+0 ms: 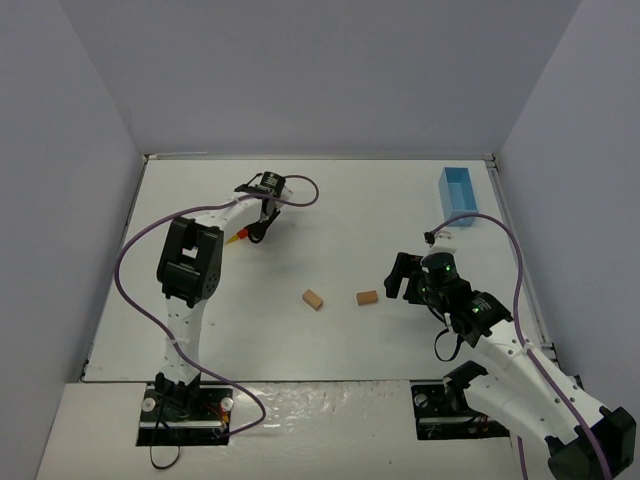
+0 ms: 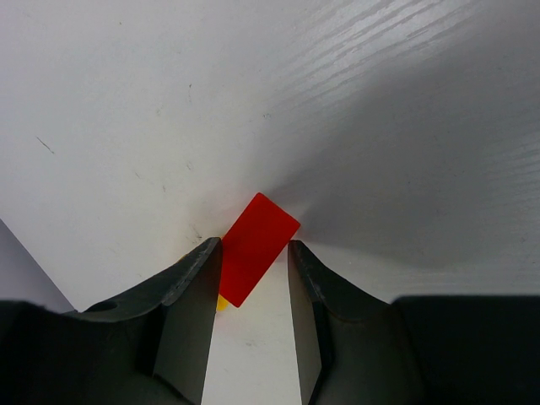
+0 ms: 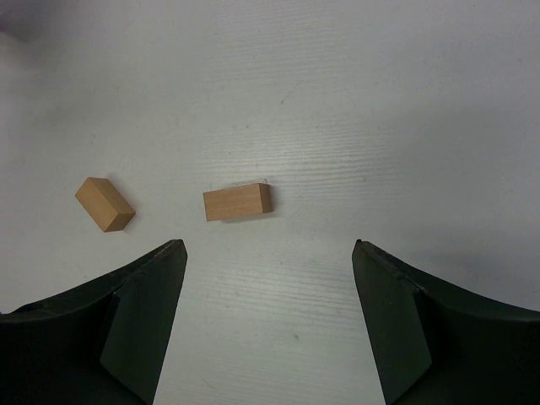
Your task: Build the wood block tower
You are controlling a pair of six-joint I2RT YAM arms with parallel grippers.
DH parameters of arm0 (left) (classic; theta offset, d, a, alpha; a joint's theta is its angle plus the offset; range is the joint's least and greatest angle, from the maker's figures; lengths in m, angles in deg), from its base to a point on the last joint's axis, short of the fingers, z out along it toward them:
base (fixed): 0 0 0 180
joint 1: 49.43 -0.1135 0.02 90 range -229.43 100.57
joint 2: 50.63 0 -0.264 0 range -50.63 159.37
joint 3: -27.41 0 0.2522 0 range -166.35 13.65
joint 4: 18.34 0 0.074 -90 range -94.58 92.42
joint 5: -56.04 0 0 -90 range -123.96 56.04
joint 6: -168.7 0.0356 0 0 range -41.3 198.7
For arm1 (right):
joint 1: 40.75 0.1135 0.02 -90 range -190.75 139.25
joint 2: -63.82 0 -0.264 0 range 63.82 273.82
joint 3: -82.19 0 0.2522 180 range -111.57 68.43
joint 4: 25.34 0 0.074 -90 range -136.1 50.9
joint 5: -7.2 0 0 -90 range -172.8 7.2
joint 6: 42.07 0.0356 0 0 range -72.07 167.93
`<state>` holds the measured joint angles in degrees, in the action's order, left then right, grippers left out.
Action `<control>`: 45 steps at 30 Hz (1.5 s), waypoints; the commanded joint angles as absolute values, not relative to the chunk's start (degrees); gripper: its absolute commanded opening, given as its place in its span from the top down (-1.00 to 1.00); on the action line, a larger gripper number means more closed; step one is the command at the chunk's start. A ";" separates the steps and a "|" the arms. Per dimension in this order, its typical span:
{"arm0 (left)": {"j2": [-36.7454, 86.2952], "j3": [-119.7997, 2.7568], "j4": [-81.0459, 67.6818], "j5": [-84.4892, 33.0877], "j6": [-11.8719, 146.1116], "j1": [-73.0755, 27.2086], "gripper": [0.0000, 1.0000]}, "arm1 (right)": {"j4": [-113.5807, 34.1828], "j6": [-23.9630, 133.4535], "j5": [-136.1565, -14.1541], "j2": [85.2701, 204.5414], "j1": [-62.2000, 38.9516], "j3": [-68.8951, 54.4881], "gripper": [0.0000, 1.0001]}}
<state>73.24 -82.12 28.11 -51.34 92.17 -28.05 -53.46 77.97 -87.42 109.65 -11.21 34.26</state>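
Far back on the left, my left gripper (image 1: 257, 232) sits low on the table, shut on a red block (image 2: 257, 245). The block lies slantwise between the jaws and both fingertips touch it. A yellow piece (image 2: 221, 302) peeks out under the left finger. In the top view the red and yellow pieces (image 1: 234, 239) show just left of that gripper. Two tan blocks (image 1: 313, 299) (image 1: 367, 297) lie apart on the table's middle. My right gripper (image 1: 402, 277) hovers open just right of them. It faces the nearer tan block (image 3: 238, 202), with the other (image 3: 105, 203) further left.
A light-blue box (image 1: 458, 196) stands at the back right by the wall. Grey walls close in the white table (image 1: 330, 210) on three sides. Purple cables loop beside both arms.
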 commanded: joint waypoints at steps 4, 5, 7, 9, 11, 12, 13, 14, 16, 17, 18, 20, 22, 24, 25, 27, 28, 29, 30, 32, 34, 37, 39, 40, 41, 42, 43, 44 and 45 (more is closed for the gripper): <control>72.00 -82.86 26.26 -53.92 93.56 -27.81 0.33 | -50.97 77.81 -87.44 109.88 -11.31 34.34 -0.54; 72.14 -82.86 26.19 -53.99 93.63 -27.81 0.33 | -50.97 77.81 -87.37 109.88 -11.31 34.41 -0.54; 72.46 -82.92 26.12 -54.07 93.73 -27.81 0.33 | -50.97 77.79 -87.39 109.82 -11.31 34.42 -0.54; 72.62 -82.94 26.18 -54.12 93.79 -27.81 0.33 | -50.97 77.76 -87.34 109.82 -11.31 34.42 -0.54; 72.59 -82.94 26.18 -54.26 93.95 -27.85 0.33 | -50.97 77.81 -87.32 109.88 -11.31 34.42 -0.54; 72.51 -82.94 26.18 -54.34 94.00 -27.90 0.33 | -50.97 77.81 -87.37 109.89 -11.31 34.42 -0.54; 72.50 -82.94 26.17 -54.27 94.09 -27.90 0.33 | -50.96 77.73 -87.37 109.97 -11.31 34.50 -0.54; 72.50 -82.88 26.05 -54.40 94.22 -27.97 0.33 | -50.90 77.73 -87.37 109.97 -11.31 34.44 -0.54; 72.38 -82.77 25.89 -54.62 94.41 -27.99 0.33 | -50.93 77.64 -87.33 110.09 -11.31 34.38 -0.54; 72.33 -82.77 25.84 -54.62 94.51 -27.99 0.33 | -50.89 77.64 -87.29 110.14 -11.31 34.34 -0.54; 72.30 -82.80 25.80 -54.55 94.52 -27.99 0.33 | -50.91 77.67 -87.31 110.11 -11.31 34.33 -0.54; 72.24 -82.86 25.74 -54.40 94.52 -27.99 0.33 | -50.97 77.69 -87.33 110.06 -11.31 34.33 -0.54; 72.24 -82.93 25.74 -54.27 94.52 -27.99 0.33 | -50.89 77.72 -87.28 110.06 -11.31 34.33 -0.54; 72.10 -82.87 25.53 -54.41 94.52 -27.99 0.33 | -50.88 77.66 -87.28 110.13 -11.31 34.40 -0.54; 72.07 -82.86 25.48 -54.50 94.55 -28.02 0.33 | -50.91 77.67 -87.28 110.14 -11.31 34.42 -0.54; 72.06 -82.86 25.41 -54.68 94.68 -28.08 0.33 | -50.90 77.73 -87.21 110.14 -11.31 34.42 -0.54; 72.02 -82.77 25.35 -54.79 94.79 -28.12 0.33 | -50.88 77.68 -87.19 110.10 -11.31 34.42 -0.54; 71.98 -82.68 25.29 -54.88 94.89 -28.18 0.33 | -50.88 77.64 -87.19 110.07 -11.31 34.40 -0.54; 71.98 -82.68 25.23 -54.88 94.95 -28.24 0.33 | -50.88 77.64 -87.19 110.13 -11.31 34.34 -0.54; 71.89 -82.43 25.13 -54.97 95.21 -28.25 0.33 | -50.88 77.64 -87.19 110.14 -11.31 34.40 -0.54; 71.59 -82.00 24.80 -54.91 95.43 -28.25 0.33 | -50.94 77.69 -87.19 110.18 -11.31 34.45 -0.54; 71.11 -81.16 24.47 -54.73 95.64 -28.25 0.33 | -50.88 77.70 -87.19 110.17 -11.31 34.48 -0.54; 70.66 -80.79 24.16 -54.66 95.75 -28.25 0.33 | -50.84 77.73 -87.19 110.14 -11.31 34.50 -0.54; 70.48 -80.62 24.11 -54.63 95.89 -28.25 0.33 | -50.79 77.74 -87.17 110.16 -11.31 34.57 -0.54; 70.29 -80.36 23.99 -54.67 96.00 -28.25 0.33 | -50.79 77.78 -87.14 110.20 -11.31 34.54 -0.54; 70.11 -80.11 23.88 -54.71 96.11 -28.25 0.33 | -50.79 77.81 -87.10 110.22 -11.31 34.51 -0.54; 69.94 -79.94 23.77 -54.77 96.17 -28.25 0.33 | -50.79 77.81 -87.10 110.17 -11.31 34.51 -0.54; 69.73 -79.81 23.75 -54.79 96.19 -28.25 0.33 | -50.79 77.81 -87.08 110.14 -11.31 34.53 -0.54; 69.49 -79.72 23.80 -54.79 96.19 -28.25 0.33 | -50.79 77.81 -87.03 110.14 -11.31 34.58 -0.54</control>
